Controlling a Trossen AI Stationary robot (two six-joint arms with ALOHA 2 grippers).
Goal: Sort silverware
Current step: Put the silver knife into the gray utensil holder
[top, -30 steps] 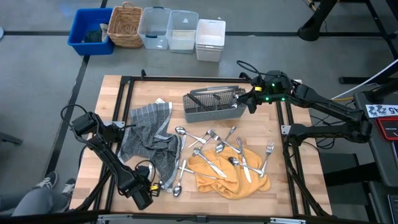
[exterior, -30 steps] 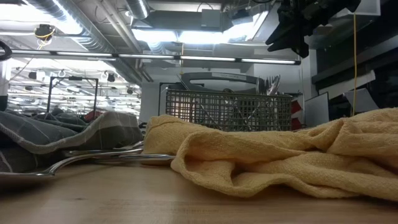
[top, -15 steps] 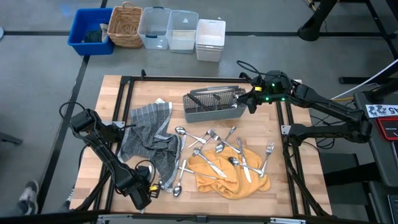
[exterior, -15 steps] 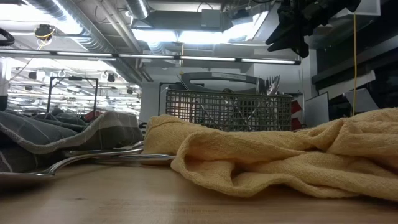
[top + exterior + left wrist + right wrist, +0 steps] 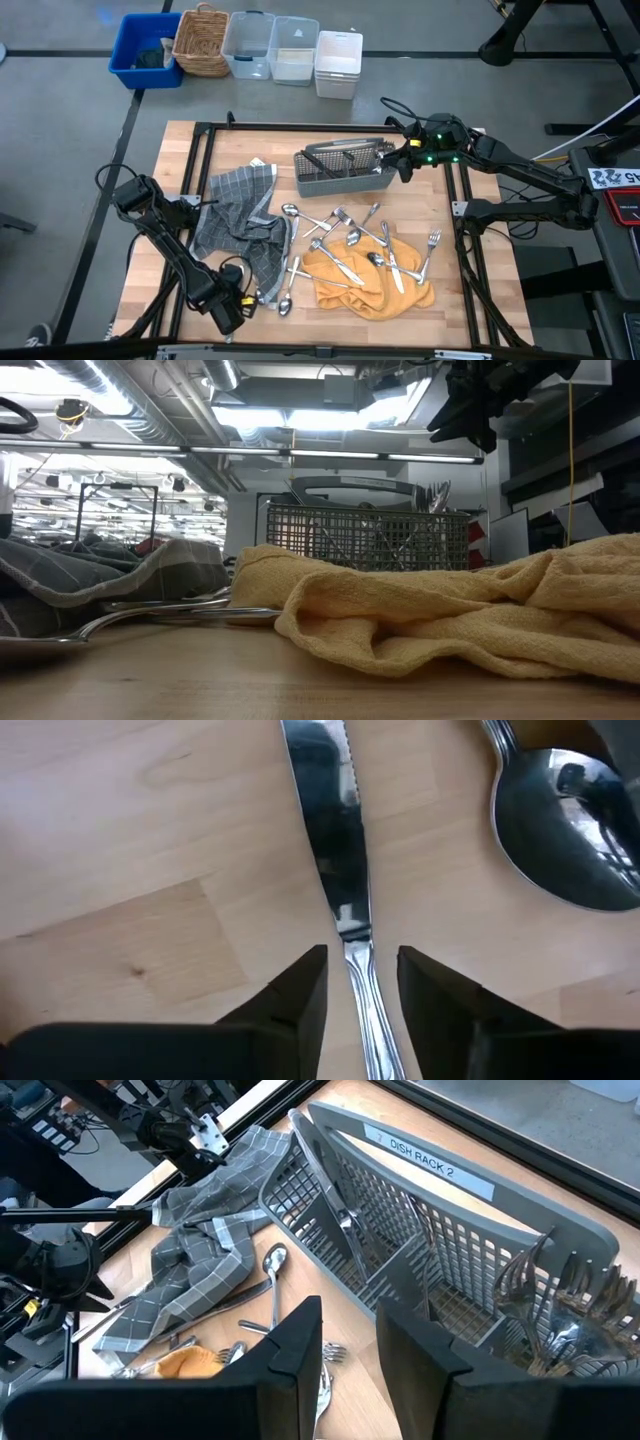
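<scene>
Silverware lies scattered on a yellow cloth (image 5: 372, 278) and on the wood beside a grey checked towel (image 5: 238, 218). A grey mesh caddy (image 5: 345, 170) at the far middle holds forks (image 5: 565, 1315) at one end. My left gripper (image 5: 243, 303) points down at the near left, open. Its fingers stand on either side of the handle of a knife (image 5: 335, 850) that lies flat on the table, with a spoon (image 5: 570, 830) beside it. My right gripper (image 5: 403, 162) hovers open over the caddy's right end, with nothing between its fingers (image 5: 300, 1350).
Beyond the far edge stand a blue bin (image 5: 145, 50), a wicker basket (image 5: 200, 40), two clear bins (image 5: 270, 48) and a white bin (image 5: 338, 62). Black frame rails (image 5: 200, 180) run around the table. Bare wood lies at the near right and far left.
My right arm has kept still, while my left gripper has opened partway and shifted slightly. A person's leg and shoe beside the table's near left corner have moved almost out of the high view.
</scene>
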